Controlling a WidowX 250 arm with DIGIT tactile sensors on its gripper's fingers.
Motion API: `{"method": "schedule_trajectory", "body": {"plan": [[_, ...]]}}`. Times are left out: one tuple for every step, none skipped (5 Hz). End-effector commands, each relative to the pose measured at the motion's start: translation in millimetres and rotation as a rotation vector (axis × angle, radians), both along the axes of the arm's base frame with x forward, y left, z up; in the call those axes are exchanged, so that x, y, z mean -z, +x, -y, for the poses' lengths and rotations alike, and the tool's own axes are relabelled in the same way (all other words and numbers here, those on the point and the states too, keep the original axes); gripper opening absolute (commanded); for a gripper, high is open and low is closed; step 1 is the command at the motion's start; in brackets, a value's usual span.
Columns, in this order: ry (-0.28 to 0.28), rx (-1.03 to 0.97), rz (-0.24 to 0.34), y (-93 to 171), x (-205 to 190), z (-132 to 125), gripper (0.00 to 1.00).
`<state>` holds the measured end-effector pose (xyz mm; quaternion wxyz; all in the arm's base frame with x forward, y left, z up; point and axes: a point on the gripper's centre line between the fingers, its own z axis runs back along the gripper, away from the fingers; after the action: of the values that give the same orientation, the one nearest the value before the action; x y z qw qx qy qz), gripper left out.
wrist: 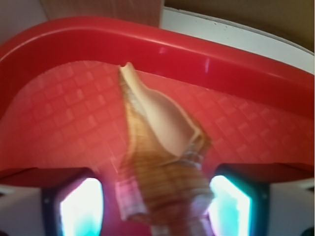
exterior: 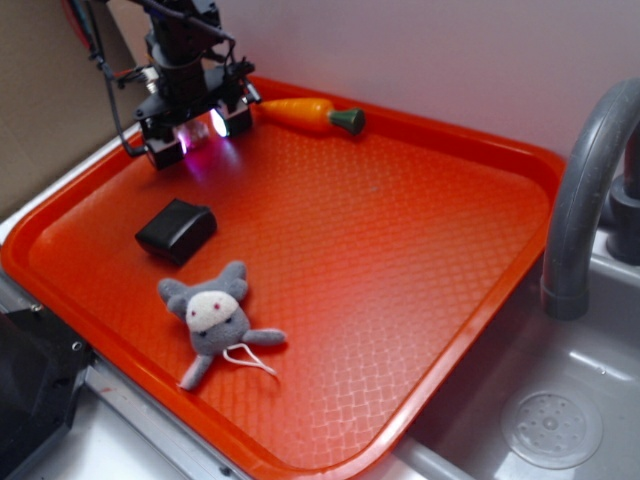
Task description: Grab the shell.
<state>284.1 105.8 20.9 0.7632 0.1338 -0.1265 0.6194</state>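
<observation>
The shell (wrist: 162, 147) is tan-golden with ridged bands and a smooth cream opening. It lies on the orange tray (wrist: 64, 108) with its pointed end toward the tray's rim. My gripper (wrist: 156, 206) is open and low over it, with a lit finger on each side. A gap of tray shows between the left finger (wrist: 81, 209) and the shell, while the right finger (wrist: 231, 206) is close to it. In the exterior view the gripper (exterior: 197, 135) is at the tray's back left corner and mostly hides the shell.
An orange carrot (exterior: 310, 115) lies along the back rim, right of the gripper. A black block (exterior: 176, 230) and a grey plush toy (exterior: 215, 315) sit on the tray's (exterior: 420, 250) left side. A grey faucet (exterior: 585, 200) and sink (exterior: 550, 425) stand to the right.
</observation>
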Motion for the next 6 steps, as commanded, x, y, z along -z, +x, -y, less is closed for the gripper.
{"method": "schedule_trajectory", "body": {"plan": [[0.006,0.01,0.007,-15.3,-17.4,-15.1,0.0],[-0.111,0.181,-0.046,-12.9,-45.7,-3.6,0.0],[-0.184,0.406,-0.099,-14.1,-80.2,24.7,0.0],[-0.205,0.632,-0.1,-22.8,-109.2,55.1,0.0],[-0.24,0.812,-0.064,-35.9,-136.1,86.9,0.0],[-0.236,0.903,-0.022,-47.4,-168.0,114.0,0.0]]}}
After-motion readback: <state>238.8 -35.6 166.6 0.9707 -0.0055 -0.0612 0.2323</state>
